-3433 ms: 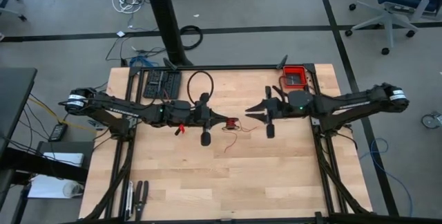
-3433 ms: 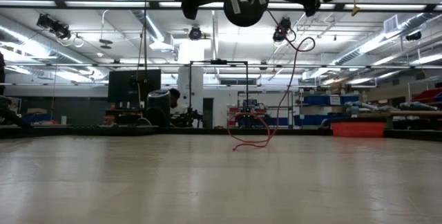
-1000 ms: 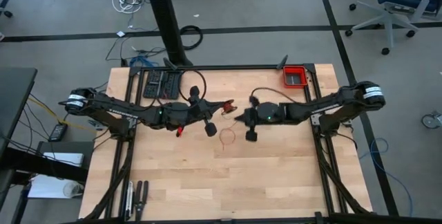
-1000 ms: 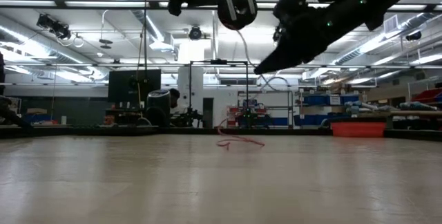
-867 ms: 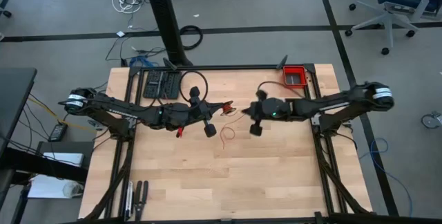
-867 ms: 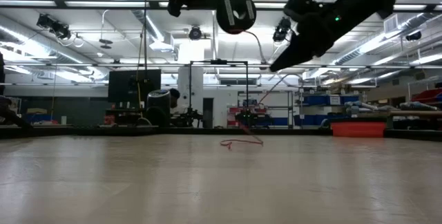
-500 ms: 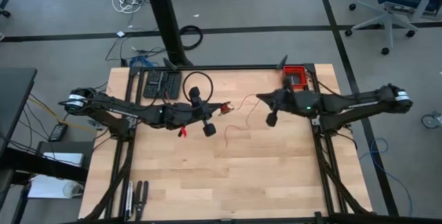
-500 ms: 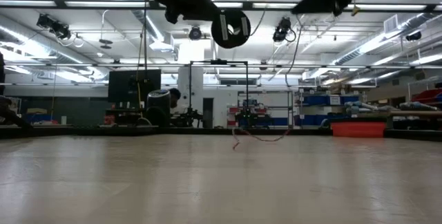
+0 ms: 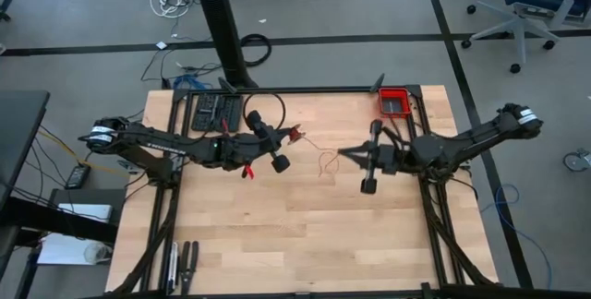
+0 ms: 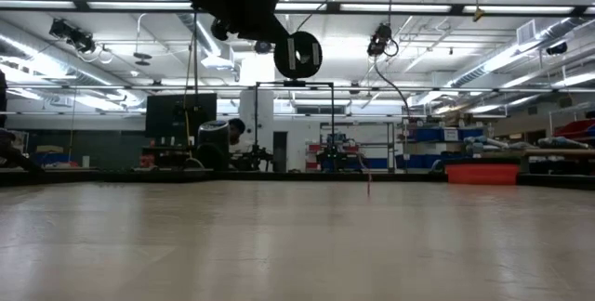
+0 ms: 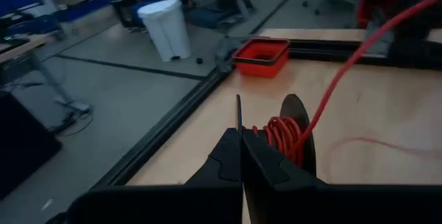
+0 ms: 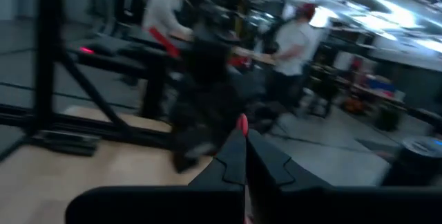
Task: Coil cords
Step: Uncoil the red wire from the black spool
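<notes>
Over the table's middle, our left gripper pinches a red-wound spool — the red cord sags across to our right gripper, clamped partway along it. We should keep tension even while winding.

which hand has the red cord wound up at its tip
The left hand: the cord sits as a small red coil at its closed fingers. The right hand pinches only a single loose strand.

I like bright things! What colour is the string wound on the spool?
Bright red. The string shows best in the left wrist view.
</notes>
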